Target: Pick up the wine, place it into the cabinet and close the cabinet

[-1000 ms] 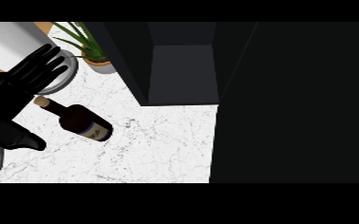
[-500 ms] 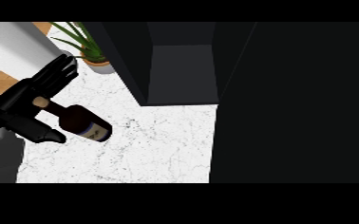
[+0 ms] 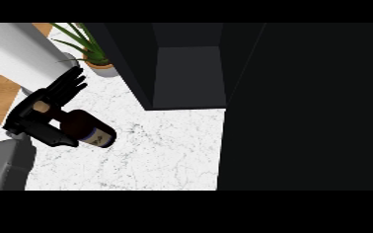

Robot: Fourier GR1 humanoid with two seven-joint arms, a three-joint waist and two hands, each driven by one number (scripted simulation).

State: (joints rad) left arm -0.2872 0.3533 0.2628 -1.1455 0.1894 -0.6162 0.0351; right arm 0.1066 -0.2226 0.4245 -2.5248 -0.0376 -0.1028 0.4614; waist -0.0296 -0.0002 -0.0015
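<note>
The wine bottle (image 3: 89,129) stands upright on the white marble counter (image 3: 160,153) at the left, its cork end pointing up-left. My left hand (image 3: 30,117) sits at the bottle's neck, on a grey forearm that enters at the lower left. Its fingers (image 3: 67,83) stretch straight and spread past the neck, and the thumb lies under the bottle's shoulder. The neck lies between them and they are not curled round it. The dark cabinet (image 3: 188,74) stands open at the top centre. My right hand does not show.
The cabinet's dark open door (image 3: 306,108) fills the right half of the view. A potted plant (image 3: 91,54) stands left of the cabinet. A white cylinder stands in the top left corner. Bare marble lies between bottle and door.
My left hand has moved right and down from the left edge onto the bottle's neck, and its forearm now shows at the lower left. The bottle has barely shifted.
</note>
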